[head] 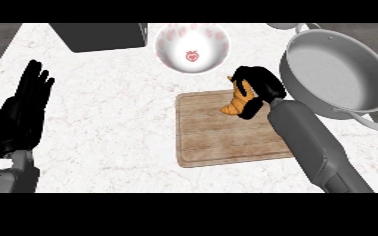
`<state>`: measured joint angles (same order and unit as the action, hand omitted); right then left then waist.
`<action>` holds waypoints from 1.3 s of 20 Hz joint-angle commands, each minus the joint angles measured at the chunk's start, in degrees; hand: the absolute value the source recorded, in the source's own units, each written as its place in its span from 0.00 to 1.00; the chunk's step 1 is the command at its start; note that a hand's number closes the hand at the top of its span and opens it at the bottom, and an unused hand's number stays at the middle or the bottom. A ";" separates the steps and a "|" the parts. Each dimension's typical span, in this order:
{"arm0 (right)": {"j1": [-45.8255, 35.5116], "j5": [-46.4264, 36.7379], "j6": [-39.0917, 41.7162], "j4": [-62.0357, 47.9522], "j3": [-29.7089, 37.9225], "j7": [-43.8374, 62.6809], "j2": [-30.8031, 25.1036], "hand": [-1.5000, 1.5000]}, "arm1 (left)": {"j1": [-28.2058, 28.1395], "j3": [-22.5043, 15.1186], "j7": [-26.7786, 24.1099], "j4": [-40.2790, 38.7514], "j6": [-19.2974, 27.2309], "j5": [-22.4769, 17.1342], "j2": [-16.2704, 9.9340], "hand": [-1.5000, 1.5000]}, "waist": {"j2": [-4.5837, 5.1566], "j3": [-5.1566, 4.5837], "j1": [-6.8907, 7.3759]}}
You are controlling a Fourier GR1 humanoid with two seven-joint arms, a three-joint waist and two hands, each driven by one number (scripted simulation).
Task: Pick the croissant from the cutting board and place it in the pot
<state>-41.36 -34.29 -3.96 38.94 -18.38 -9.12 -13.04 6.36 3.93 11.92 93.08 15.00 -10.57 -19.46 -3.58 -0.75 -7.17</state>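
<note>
right hand (pixel 258 87) fingers curled round the croissant (pixel 236 102), so lift clear then swing toward 2 o'clock over the pot (pixel 325 72).

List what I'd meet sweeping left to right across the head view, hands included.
Left hand, open and resting at the left edge → dark box → white bowl → cutting board → right hand curled round the croissant → pot.

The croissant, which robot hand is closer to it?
Right. The right hand has its fingers curled round the croissant over the cutting board; the left hand rests open, far left.
</note>
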 commanded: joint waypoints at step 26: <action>27.13 13.89 -3.40 54.99 33.01 26.49 -21.22 1.00 | 5.63 0.09 2.17 1.16 -4.03 0.73 0.47 0.50 | 3.59 0.78 6.96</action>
<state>-15.02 -24.01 -9.57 98.29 8.42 21.85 -31.44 9.39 3.09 11.79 94.27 11.86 -9.95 -17.85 -0.27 -0.02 -1.07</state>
